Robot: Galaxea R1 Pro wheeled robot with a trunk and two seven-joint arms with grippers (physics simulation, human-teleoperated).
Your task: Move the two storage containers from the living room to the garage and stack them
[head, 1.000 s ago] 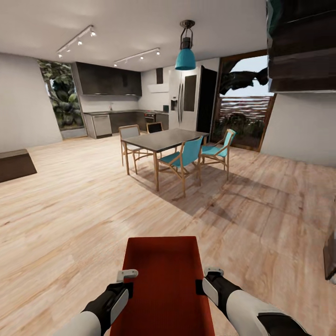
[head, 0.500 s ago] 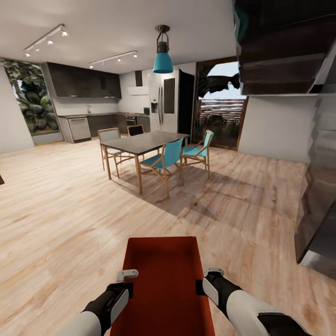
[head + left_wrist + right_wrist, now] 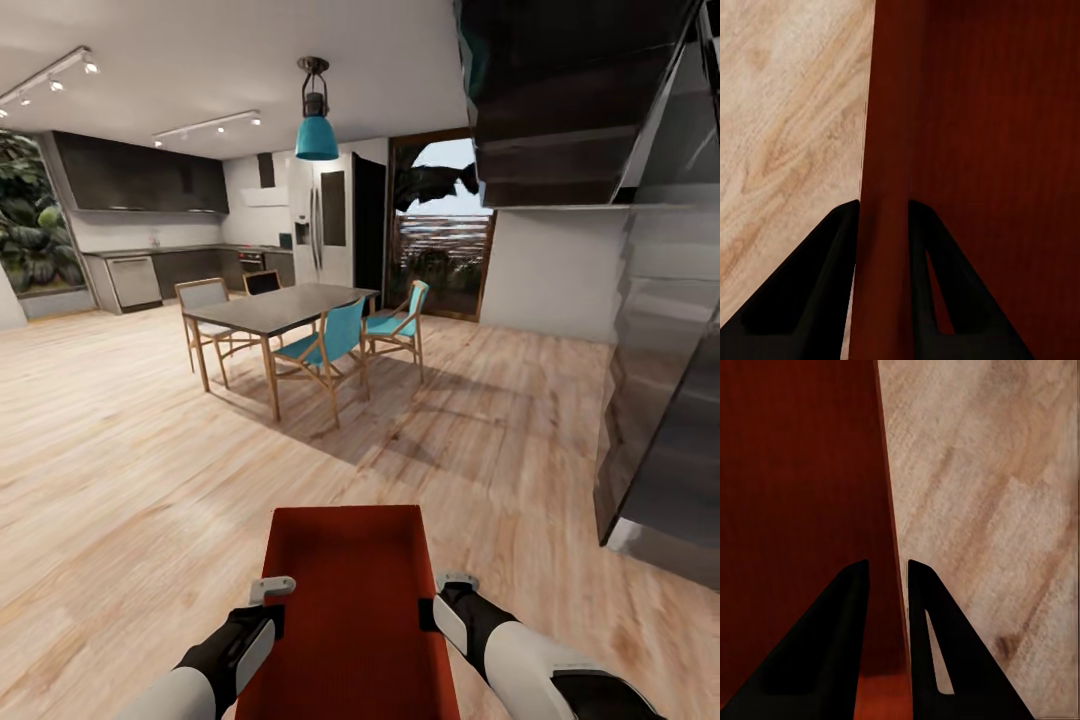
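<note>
A long red-orange storage container [image 3: 348,600] is held in front of me above the light wood-plank floor [image 3: 130,450]. My left gripper [image 3: 270,600] is shut on its left wall. In the left wrist view the dark fingers [image 3: 817,300] straddle that red wall [image 3: 881,225]. On the opposite wall my right gripper [image 3: 440,600] is shut too, and its fingers [image 3: 832,652] pinch the thin red edge [image 3: 894,555] in the right wrist view. Only this one container is in sight.
A dark dining table [image 3: 275,310] with teal and wooden chairs [image 3: 330,350] stands ahead left. A kitchen [image 3: 150,220] and a fridge [image 3: 325,225] line the back wall, with a glass door [image 3: 440,250] beside them. A dark glossy staircase [image 3: 660,400] rises close on the right.
The whole view has swung to the right: table and kitchen slid leftward, and the staircase came in at the right. Both grippers keep the same hold on the container.
</note>
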